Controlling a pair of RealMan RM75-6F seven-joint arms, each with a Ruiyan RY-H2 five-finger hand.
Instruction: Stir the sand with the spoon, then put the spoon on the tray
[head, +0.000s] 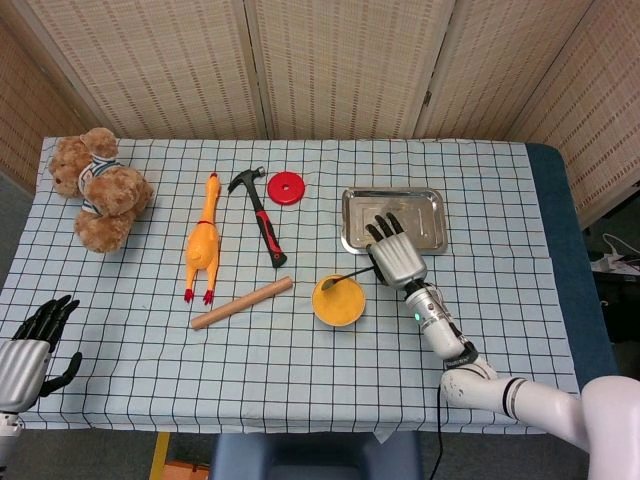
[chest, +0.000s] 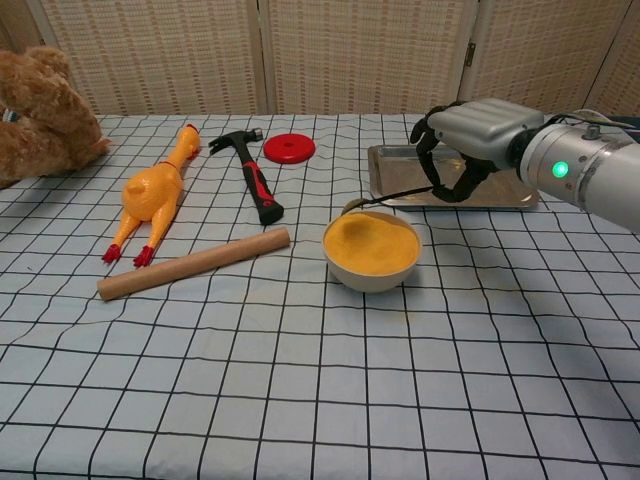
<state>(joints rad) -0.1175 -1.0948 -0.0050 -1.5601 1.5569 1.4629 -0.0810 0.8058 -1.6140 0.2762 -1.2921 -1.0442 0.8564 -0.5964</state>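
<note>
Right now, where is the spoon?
The spoon is held in the right robot hand, lifted just above the far rim of the sand bowl, between the bowl and the metal tray.

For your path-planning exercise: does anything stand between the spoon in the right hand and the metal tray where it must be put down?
Nothing visible does. The right hand holds the spoon just past the bowl, beside the tray.
</note>
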